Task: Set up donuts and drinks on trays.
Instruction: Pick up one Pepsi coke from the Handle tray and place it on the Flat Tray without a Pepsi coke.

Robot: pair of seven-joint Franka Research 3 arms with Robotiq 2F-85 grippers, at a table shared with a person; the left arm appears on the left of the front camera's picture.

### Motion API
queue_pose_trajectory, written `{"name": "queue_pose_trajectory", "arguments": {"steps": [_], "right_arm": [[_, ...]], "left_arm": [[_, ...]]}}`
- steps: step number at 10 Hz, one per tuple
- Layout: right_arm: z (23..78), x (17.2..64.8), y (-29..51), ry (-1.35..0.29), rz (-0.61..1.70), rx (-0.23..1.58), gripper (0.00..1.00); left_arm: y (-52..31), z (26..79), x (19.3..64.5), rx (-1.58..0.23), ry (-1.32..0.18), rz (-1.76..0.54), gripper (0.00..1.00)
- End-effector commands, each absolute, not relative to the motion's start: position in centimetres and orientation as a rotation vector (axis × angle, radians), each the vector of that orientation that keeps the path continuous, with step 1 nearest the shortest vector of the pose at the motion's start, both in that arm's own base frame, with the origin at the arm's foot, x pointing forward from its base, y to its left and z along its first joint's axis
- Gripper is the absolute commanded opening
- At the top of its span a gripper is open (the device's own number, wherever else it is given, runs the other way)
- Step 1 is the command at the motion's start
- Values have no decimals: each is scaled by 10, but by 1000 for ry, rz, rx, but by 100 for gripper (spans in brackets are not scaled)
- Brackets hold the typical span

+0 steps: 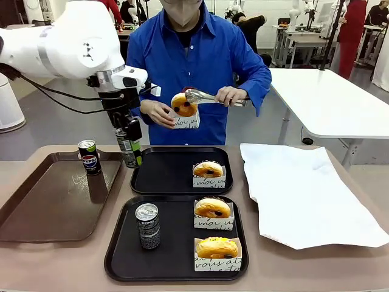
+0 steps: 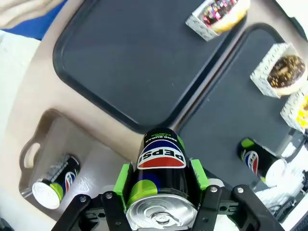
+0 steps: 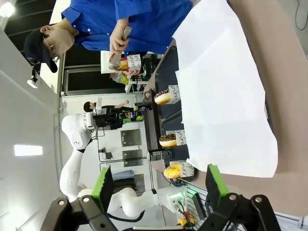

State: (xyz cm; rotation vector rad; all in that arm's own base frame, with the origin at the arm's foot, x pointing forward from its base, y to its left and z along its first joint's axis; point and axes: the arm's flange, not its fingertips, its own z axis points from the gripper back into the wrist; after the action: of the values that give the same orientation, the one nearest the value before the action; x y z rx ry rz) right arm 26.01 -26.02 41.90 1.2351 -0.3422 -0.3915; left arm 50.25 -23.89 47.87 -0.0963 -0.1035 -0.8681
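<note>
Near tray [image 1: 121,258] by the desk's near edge looked done: one can [image 1: 148,225] at its left side, two sleeved donuts [image 1: 213,208] along its right rim. Far tray [image 1: 152,176] held a single donut [image 1: 208,170] at its right edge and no drink yet. Second can [image 2: 161,175] was pinched between the left gripper [image 2: 161,180] pads, hanging over the far tray's far-left corner. Person [image 1: 200,55] held another donut [image 1: 183,104] with tongs [image 1: 203,96] above the far edge. Spare Pepsi can [image 1: 90,157] stood on the brown tray [image 1: 36,213]. Right gripper [image 3: 156,185] was spread wide, holding nothing, off to the side of the white paper [image 3: 226,91]. Left to do, probably: one can, one donut.
</note>
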Motion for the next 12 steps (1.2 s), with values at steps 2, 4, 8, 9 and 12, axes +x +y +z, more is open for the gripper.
{"name": "queue_pose_trajectory", "arguments": {"steps": [2, 4, 8, 9, 12], "right_arm": [[419, 261, -261, -360, -382, 1250, 100], [419, 261, -261, -360, -382, 1250, 100], [419, 261, -261, -360, -382, 1250, 100], [419, 261, -261, -360, -382, 1250, 100], [419, 261, -261, -360, -382, 1250, 100]], "left_arm": [[-251, 468, 525, -99, -156, -836, 59], [-254, 447, 537, -54, -147, -814, 59], [-232, 452, 514, -100, -22, -793, 59], [-202, 478, 483, -122, -21, -821, 59], [-148, 496, 427, -111, -86, -842, 59]]}}
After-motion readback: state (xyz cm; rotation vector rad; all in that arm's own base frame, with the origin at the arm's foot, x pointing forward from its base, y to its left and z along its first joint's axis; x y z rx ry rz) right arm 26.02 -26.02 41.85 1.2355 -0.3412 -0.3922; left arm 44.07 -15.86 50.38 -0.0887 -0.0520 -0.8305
